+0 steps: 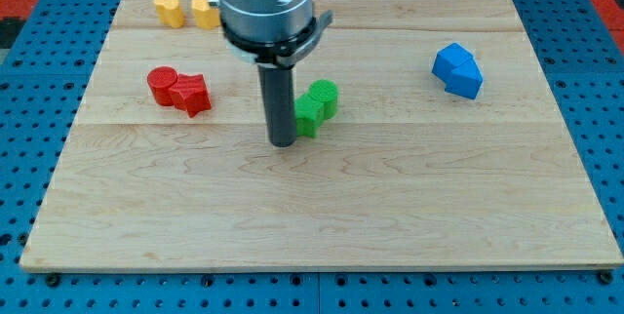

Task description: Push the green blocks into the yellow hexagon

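Observation:
Two green blocks touch each other near the board's middle: a green round block and a green star-like block just below and left of it. My tip stands on the board right beside the lower green block, on its left, touching or nearly touching it. A yellow heart-like block and a yellow block, which may be the hexagon, lie at the view's top left; the arm hides part of the second one.
A red round block and a red star-like block touch at the view's left. Two blue blocks sit together at the view's right. The wooden board lies on a blue pegboard.

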Available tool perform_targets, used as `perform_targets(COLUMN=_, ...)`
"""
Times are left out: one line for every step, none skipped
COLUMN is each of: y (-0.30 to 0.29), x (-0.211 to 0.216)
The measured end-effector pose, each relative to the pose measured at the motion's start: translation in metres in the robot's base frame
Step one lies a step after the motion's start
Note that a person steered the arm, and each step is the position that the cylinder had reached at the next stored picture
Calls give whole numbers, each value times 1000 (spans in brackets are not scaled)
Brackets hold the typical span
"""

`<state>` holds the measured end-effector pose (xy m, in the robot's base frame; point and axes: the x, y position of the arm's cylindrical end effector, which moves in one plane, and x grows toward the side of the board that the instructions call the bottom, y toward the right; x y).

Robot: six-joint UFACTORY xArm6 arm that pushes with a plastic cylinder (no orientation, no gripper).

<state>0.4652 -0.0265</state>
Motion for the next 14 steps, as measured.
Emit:
perform_targets(y=48, x=-20)
perform_targets(y=79, x=-52)
perform_targets(y=79, x=-85)
perform_targets(y=77, x=-114)
perform_targets(y=79, x=-138)
perform_targets(y=101, x=-143)
perform_targets(y=94, x=-143)
perform_targets(y=64, x=-154)
perform_targets(y=54, x=-148)
perform_targets(y=114, x=-144)
perform_targets(y=149, x=-155)
perform_targets(y=144, x=-182)
perform_targets(y=95, x=-182)
perform_targets(y=31, x=-180)
